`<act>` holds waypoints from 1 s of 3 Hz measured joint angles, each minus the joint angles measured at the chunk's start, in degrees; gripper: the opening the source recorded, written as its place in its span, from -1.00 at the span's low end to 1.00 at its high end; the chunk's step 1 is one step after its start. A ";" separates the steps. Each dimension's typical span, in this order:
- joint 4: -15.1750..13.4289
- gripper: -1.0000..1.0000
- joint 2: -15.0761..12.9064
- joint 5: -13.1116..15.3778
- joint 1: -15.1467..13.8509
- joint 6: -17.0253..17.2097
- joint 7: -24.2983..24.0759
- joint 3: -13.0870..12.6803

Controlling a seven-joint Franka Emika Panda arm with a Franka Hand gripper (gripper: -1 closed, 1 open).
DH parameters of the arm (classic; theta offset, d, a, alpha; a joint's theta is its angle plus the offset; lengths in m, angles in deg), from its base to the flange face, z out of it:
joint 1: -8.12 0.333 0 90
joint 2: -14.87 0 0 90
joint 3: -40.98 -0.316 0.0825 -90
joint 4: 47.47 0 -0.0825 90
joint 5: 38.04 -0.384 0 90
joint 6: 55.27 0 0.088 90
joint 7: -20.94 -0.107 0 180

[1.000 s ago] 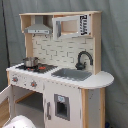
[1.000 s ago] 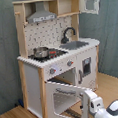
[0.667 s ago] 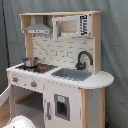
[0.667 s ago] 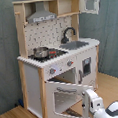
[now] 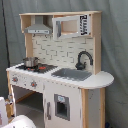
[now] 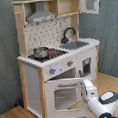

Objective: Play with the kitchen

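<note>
One toy kitchen [image 5: 60,50] of light wood and white panels stands upright in the middle of both exterior views, against a grey backdrop, on a wooden floor [image 6: 16,115]. Its upper part carries a grey hood [image 5: 38,29]. On its surface a small metal pot [image 6: 40,52] sits on the stove, and a black faucet [image 6: 68,33] curves over the sink [image 6: 76,44]. Two red-centred knobs [image 6: 52,71] sit on the front below the stove. In the second exterior view the oven door [image 6: 65,97] with its window stands open, swung out from the cabinet toward the camera. A white robot arm reaches in from the second exterior view's lower right, and its end effector [image 6: 89,87] is right at the door's free edge (touching it or just beside it; the views do not settle which). The end effector is wide open, not closed on the door. Compared with a second ago the door looks less far open, and the arm has moved across at about the same height. This suggests that play is centred on the oven door, with the pot, faucet and knobs not being handled.
</note>
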 joint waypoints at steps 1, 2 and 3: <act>-3.51 1.00 0.01 0.15 -0.21 -4.58 -0.02 0.02; -7.22 1.00 0.05 0.16 -0.55 -9.50 -0.05 0.19; -10.03 1.00 0.07 0.16 -1.35 -14.58 -0.05 0.37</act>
